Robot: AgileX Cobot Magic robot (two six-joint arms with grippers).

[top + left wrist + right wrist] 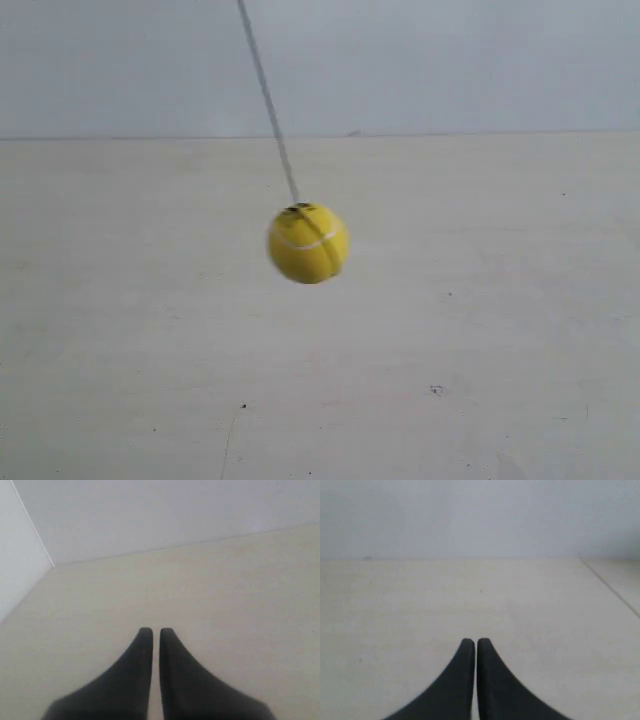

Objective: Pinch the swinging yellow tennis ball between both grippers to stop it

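Note:
The yellow tennis ball (308, 243) hangs in mid-air on a thin dark string (268, 100) that slants up to the left in the exterior view. Its white seam curves across the front and a dark label sits at its top; its outline is slightly blurred. Neither gripper shows in the exterior view. In the left wrist view my left gripper (156, 630) is shut, its black wedge jaws nearly touching with nothing between them. My right gripper (476, 641) in the right wrist view is likewise shut and empty. The ball appears in neither wrist view.
A pale beige tabletop (480, 330) lies under the ball, with a light grey wall (450, 60) behind it. The left wrist view shows a wall corner (52, 566). A seam or edge of the table (612, 591) runs at one side of the right wrist view.

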